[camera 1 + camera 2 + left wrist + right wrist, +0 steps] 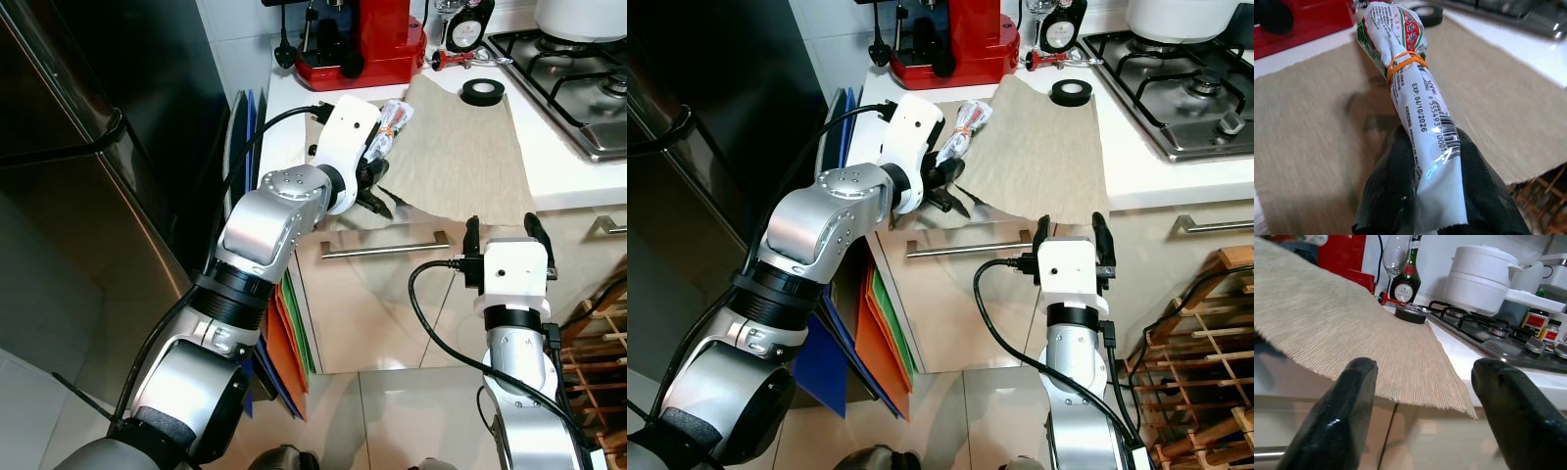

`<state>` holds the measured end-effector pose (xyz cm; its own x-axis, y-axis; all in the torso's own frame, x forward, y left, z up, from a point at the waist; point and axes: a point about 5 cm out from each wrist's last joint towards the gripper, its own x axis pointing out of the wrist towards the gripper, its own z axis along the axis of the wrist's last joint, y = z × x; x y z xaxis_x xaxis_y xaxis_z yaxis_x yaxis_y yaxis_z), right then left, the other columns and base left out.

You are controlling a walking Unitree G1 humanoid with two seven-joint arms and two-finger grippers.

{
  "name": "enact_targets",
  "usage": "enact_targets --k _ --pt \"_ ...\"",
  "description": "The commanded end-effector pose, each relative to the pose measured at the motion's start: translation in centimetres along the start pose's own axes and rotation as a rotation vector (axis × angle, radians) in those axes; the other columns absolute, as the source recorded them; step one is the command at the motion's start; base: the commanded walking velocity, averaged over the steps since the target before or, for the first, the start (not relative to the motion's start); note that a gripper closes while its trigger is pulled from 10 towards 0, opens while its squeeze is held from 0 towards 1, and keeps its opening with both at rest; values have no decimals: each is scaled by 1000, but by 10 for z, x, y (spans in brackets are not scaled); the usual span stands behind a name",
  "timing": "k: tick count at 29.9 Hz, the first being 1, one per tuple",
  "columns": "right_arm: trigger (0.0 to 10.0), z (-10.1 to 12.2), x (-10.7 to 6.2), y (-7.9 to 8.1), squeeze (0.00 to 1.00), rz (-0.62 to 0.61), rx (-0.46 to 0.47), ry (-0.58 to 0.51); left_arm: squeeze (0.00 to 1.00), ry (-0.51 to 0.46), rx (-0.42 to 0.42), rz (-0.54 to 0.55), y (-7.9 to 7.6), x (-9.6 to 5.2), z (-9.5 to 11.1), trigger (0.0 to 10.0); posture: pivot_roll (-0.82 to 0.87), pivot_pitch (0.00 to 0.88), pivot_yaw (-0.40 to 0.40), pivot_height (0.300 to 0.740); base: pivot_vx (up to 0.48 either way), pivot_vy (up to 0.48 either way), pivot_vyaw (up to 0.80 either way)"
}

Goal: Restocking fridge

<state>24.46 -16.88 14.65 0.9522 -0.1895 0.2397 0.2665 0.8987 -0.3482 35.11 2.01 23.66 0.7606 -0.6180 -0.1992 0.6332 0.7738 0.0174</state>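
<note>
Left hand (1437, 196) is clamped on the rolled packet (1415, 112) above the mat (460, 157). Lift straight, maintaining clamp pressure. Right hand (1425, 416) is apart, idle.

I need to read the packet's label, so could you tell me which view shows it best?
The left wrist view: the packet is close, its print legible, held between the left gripper fingers. Both eye views show it small, half hidden behind that wrist.

One packet (1420, 112), two claws (1440, 196) (1425, 401)

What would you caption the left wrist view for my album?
Left pincer shut on a rubber-banded food packet above a beige cloth mat.
</note>
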Motion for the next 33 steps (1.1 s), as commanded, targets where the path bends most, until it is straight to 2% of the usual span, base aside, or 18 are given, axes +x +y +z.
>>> enact_targets --k 1,2,5,6,10,11,12,24,28,29,33 --pt "10000 -1 1 3 816 5 0 11 0 -50 5 18 4 -3 13 10000 -37 10 129 740 0 0 0" --pt "10000 -2 1 4 0 8 0 12 0 -68 24 23 5 -3 16 10000 -35 9 130 740 0 0 0" --pt "10000 -2 1 5 0 5 1 12 0 -81 67 27 5 -3 17 10000 -34 9 132 740 0 0 0" --pt "10000 -2 1 6 0 6 4 12 1000 -75 69 30 5 -1 15 10000 -34 10 135 740 0 0 0" --pt "10000 -1 1 7 0 7 8 11 1000 -46 71 57 9 5 8 10000 -35 11 138 740 0 0 0" --pt "10000 -1 1 7 0 8 8 11 584 -39 69 60 9 7 7 10000 -36 13 138 740 0 0 0" --pt "10000 -2 1 8 0 10 6 12 0 -30 68 57 10 8 5 10000 -37 13 138 740 0 0 0" --pt "10000 -3 -1 8 0 21 -3 18 0 -8 2 60 16 13 2 10000 -40 17 134 740 0 0 0" --pt "10000 -3 -1 8 0 21 -4 18 0 -26 18 87 23 11 6 10000 -39 17 134 740 0 0 0" --pt "10000 -3 -1 8 0 22 -4 19 1000 -32 15 105 27 11 8 10000 -39 16 133 740 0 0 0" --pt "10000 -3 -1 8 0 24 -3 19 1000 -46 40 124 32 11 13 10000 -40 19 133 740 0 0 0"
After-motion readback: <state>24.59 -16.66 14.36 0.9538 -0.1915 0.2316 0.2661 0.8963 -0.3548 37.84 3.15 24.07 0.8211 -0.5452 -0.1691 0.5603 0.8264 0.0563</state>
